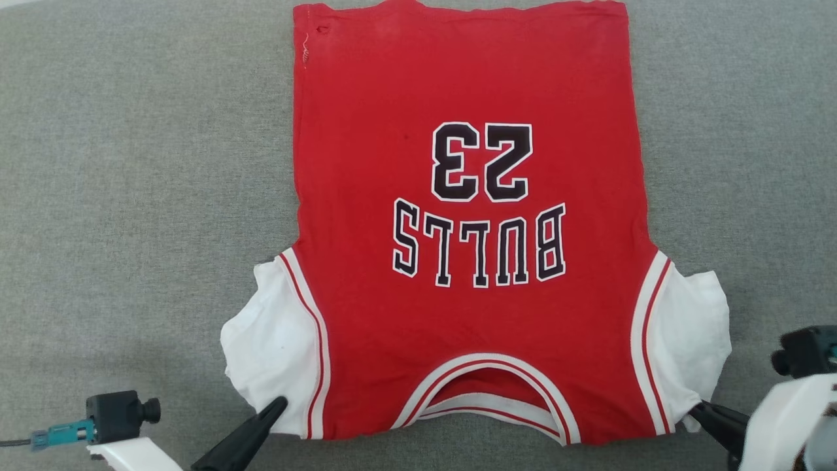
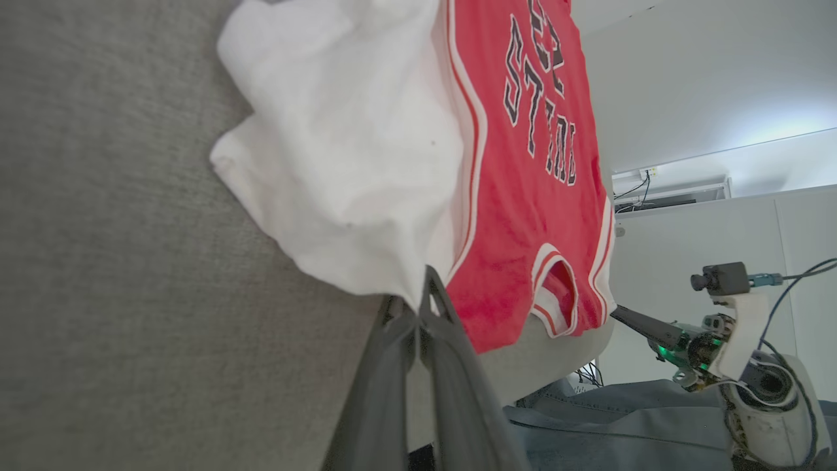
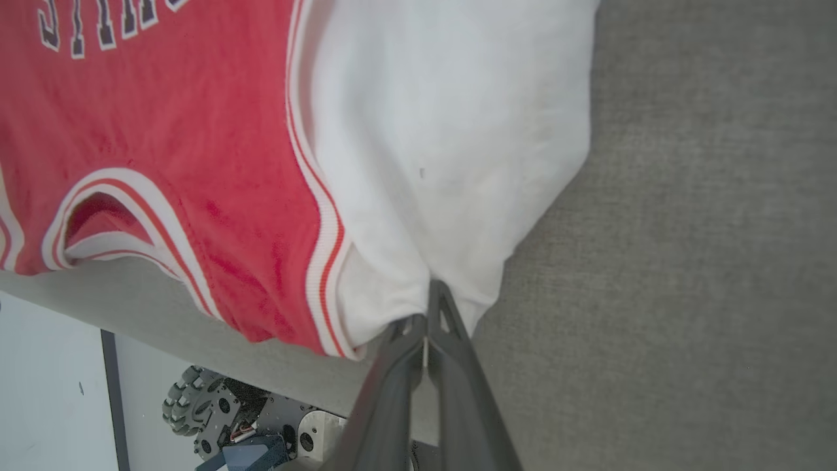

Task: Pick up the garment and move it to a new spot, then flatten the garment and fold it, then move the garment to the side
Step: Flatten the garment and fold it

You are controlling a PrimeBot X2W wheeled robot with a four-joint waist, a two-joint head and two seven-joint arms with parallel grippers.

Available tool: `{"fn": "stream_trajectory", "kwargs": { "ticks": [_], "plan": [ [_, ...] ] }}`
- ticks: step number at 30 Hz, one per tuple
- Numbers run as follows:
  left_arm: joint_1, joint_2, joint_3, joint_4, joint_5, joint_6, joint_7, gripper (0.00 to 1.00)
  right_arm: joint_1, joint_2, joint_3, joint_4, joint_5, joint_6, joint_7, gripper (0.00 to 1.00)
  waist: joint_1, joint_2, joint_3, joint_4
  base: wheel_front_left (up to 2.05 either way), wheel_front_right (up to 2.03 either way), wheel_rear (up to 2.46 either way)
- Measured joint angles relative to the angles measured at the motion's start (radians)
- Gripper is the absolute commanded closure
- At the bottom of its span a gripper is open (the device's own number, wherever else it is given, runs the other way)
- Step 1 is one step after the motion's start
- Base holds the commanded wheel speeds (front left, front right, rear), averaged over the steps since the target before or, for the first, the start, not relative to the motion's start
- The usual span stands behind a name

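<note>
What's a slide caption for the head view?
Left gripper and right gripper pinch the red jersey by its sleeves, collar toward the robot, on grey cloth.

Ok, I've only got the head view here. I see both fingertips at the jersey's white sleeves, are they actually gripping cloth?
Observer: On the left, yes. Its wrist view shows the left gripper shut on the hem of the left sleeve, with cloth bunched at the tips.
Operator: And the right one?
Observer: Same. The right gripper pinches the right sleeve at its lower edge.
Operator: Is the collar near the table's edge?
Observer: The right wrist view shows a strip of grey surface between the collar and that edge.
</note>
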Motion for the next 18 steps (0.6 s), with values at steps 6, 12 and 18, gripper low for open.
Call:
{"fn": "stream_trajectory", "kwargs": {
  "ticks": [6,12,18],
  "plan": [
    [-0.025,-0.029,-0.015,0.037,0.006,0.000,0.001,1.00,-0.049,-0.013,0.057,0.098,-0.036,0.000,-0.071,0.46,0.0000,0.0000,0.004,0.005,0.00,0.00,0.00],
    [-0.037,-0.045,-0.019,0.044,0.015,0.000,-0.027,1.00,-0.067,-0.053,0.056,0.026,-0.044,0.000,-0.099,0.00,0.0000,0.0000,0.010,0.015,0.00,0.00,0.00],
    [-0.065,-0.043,-0.033,0.005,0.047,0.000,-0.045,1.00,-0.181,-0.116,-0.084,-0.142,-0.026,0.000,-0.013,0.00,0.0000,0.0000,0.028,0.036,0.00,0.00,0.00]
  ]
}}
